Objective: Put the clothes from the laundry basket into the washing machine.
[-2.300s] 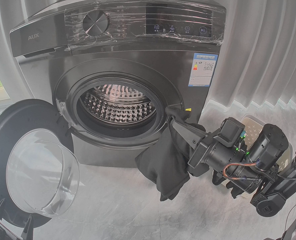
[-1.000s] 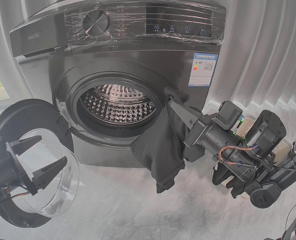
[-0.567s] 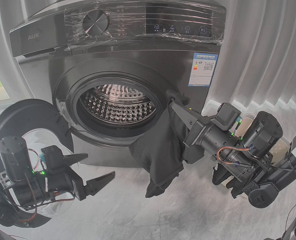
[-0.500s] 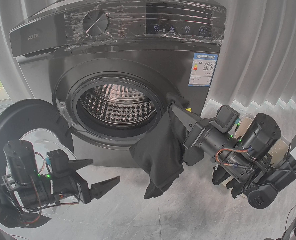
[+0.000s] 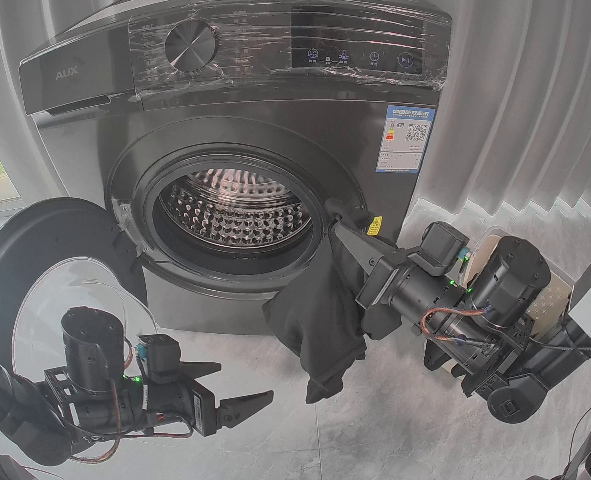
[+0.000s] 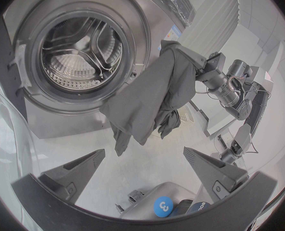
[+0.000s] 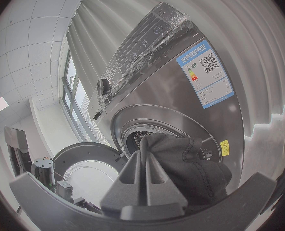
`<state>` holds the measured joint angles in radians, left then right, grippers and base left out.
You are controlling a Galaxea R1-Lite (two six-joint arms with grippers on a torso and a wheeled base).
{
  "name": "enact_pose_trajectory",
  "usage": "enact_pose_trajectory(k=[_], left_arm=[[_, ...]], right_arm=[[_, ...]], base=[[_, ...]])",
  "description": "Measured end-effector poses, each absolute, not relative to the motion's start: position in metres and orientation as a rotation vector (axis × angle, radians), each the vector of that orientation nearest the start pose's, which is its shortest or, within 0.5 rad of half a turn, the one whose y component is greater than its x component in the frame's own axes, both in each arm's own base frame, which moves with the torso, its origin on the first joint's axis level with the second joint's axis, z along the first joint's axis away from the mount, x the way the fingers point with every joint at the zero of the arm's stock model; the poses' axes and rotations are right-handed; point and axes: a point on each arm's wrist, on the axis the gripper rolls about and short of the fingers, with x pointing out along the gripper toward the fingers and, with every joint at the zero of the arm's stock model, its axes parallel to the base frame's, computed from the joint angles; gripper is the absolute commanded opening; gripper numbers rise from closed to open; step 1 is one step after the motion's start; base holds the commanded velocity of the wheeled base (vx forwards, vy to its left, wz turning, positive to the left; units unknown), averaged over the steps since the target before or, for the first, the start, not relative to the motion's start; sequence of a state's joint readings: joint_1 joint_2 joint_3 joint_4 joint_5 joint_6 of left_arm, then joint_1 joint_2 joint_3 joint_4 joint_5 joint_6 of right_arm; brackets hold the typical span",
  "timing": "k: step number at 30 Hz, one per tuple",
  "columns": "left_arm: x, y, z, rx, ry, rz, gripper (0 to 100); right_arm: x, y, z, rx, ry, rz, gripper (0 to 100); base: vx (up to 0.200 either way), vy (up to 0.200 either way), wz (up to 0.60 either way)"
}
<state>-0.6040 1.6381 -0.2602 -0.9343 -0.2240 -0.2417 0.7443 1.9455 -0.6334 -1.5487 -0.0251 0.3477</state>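
Right hand clenched on dark garment, which hung just beside washing machine opening, not yet inside; drum looked bare; left hand released, low over floor; loading judged barely begun.

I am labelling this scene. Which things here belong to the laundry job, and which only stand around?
Job:
black cloth garment held in the right hand
grey metal front-loading washing machine with its round door open
cream plastic laundry basket
open left hand

Around:
white pleated curtain
blue-and-white paper label
window
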Motion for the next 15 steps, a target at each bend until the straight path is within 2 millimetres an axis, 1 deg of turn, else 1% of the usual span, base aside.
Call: enact_pose_trajectory(k=[7,15], left_arm=[[0.187,-0.142,0.088,-0.142,0.567,-0.772,100],[0.207,-0.158,0.074,-0.171,0.443,-0.795,100]], right_arm=[[0.241,0.222,0.154,0.427,-0.096,0.751,0],[0.24,0.222,0.155,0.432,-0.098,0.753,0]], base=[[0.0,0.0,0.0],[0.0,0.0,0.0]])
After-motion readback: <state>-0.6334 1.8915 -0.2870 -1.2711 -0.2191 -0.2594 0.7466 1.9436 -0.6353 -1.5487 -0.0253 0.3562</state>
